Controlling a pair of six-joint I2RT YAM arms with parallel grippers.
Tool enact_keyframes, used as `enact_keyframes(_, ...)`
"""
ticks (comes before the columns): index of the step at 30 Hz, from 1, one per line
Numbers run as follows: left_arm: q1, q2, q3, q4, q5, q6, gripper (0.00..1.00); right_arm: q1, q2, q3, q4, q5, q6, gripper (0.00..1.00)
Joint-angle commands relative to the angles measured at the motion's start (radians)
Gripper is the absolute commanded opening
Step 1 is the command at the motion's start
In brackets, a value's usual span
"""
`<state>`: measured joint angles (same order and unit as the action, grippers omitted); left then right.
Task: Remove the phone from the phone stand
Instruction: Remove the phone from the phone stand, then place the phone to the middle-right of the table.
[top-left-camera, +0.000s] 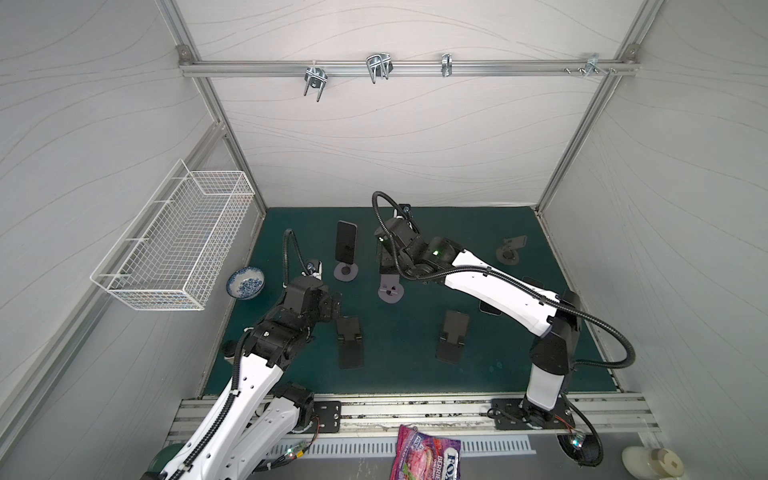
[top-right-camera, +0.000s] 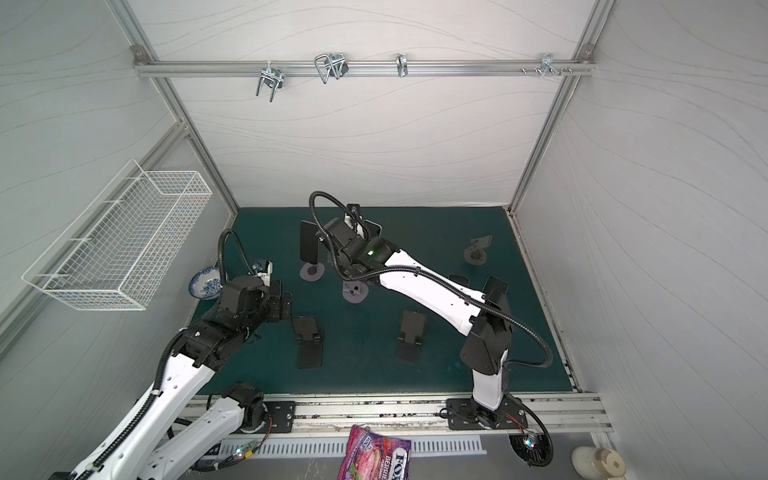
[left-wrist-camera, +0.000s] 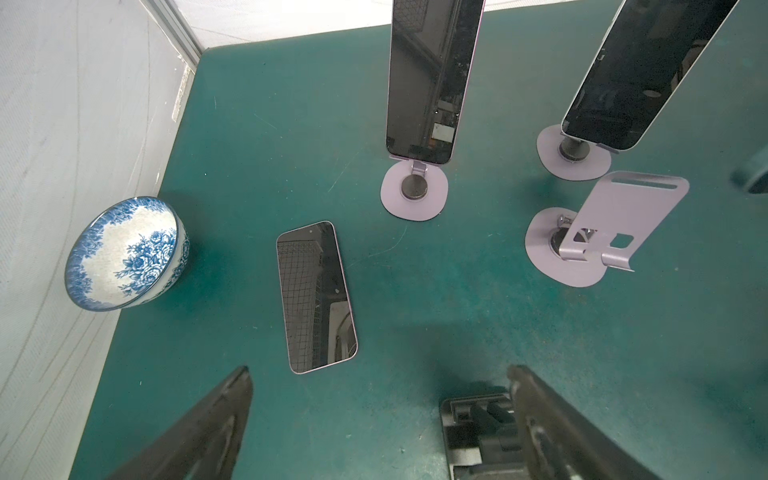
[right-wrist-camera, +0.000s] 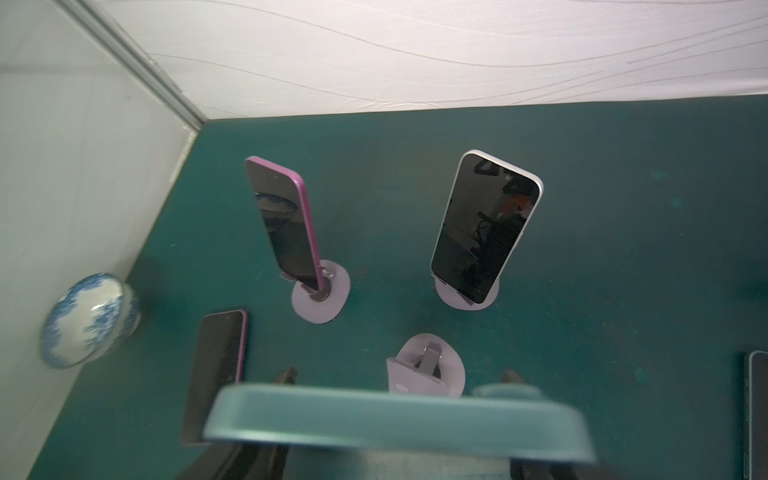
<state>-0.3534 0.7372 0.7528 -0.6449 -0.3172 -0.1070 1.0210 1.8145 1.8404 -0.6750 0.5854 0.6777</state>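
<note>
Currently the right gripper (right-wrist-camera: 399, 374) is clamped on the teal phone (right-wrist-camera: 399, 419), one finger on each side. The phone shows edge-on and blurred across the right wrist view. It is off the empty lilac stand (right-wrist-camera: 451, 361) and held just above it, apart from it. That stand sits about mid-desk (top-left-camera: 415, 374). In both top views the arm's wrist hides most of the grip.

Left gripper (left-wrist-camera: 379, 370) is spread wide and holds nothing. It hovers near the desk's left edge over a purple-edged phone (left-wrist-camera: 316, 297) lying flat, screen up.

Toward the far edge, beyond the empty stand, a pink phone (right-wrist-camera: 286, 224) and a white phone (right-wrist-camera: 482, 228) each stand upright on their own lilac stands.

A blue-and-white bowl (left-wrist-camera: 124, 253) is at the left edge. Two black folding stands (top-left-camera: 349, 340) lie toward the front edge. A grey stand (top-left-camera: 509, 251) near the far right corner carries no phone.
</note>
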Motion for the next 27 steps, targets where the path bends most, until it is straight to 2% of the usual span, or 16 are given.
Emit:
enact_keyframes(1, 0.004, -0.02, 0.007, 0.034, -0.001, 0.006, 0.97, -0.017, -0.077, 0.003, 0.001, -0.05, -0.036, 0.68)
enact_keyframes(9, 0.006, -0.021, 0.01, 0.034, 0.001, 0.006, 0.97, -0.091, -0.178, -0.048, -0.052, -0.158, -0.052, 0.68)
enact_keyframes(16, 0.006, -0.015, 0.014, 0.03, 0.016, 0.003, 0.97, -0.208, -0.275, -0.119, -0.067, -0.285, -0.054, 0.67)
enact_keyframes(27, 0.005, 0.044, 0.057, 0.051, 0.147, -0.061, 0.95, -0.419, -0.411, -0.214, -0.12, -0.433, -0.072, 0.66)
